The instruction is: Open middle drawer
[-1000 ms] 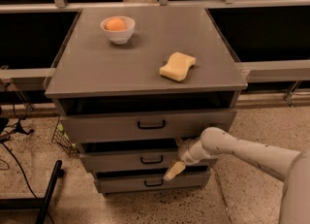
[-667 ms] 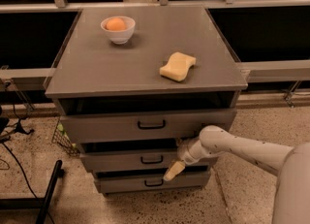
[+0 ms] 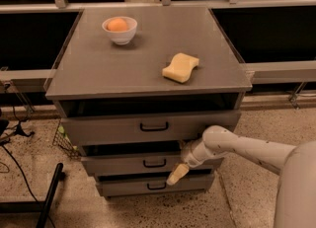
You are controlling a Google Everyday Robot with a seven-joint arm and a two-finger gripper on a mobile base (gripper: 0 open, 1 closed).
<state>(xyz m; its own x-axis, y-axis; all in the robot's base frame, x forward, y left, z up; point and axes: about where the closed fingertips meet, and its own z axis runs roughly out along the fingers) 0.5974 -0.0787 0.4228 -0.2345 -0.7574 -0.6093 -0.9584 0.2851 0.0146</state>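
The grey cabinet (image 3: 148, 69) has three drawer fronts stacked below its top. The middle drawer (image 3: 118, 165) is the mid-sized front, with a small black loop handle (image 3: 154, 163) and a dark gap above it. My gripper (image 3: 177, 174) hangs at the end of the white arm (image 3: 237, 148) that reaches in from the right. It sits at the middle drawer's right part, just right of and slightly below the handle, over the lower edge of the front. It is apart from the handle.
The widest drawer (image 3: 98, 129) is above and the narrowest (image 3: 123, 187) below. A white bowl with an orange (image 3: 119, 28) and a yellow sponge (image 3: 180, 67) lie on the cabinet top. A black stand leg (image 3: 49, 197) and cables are on the floor at left.
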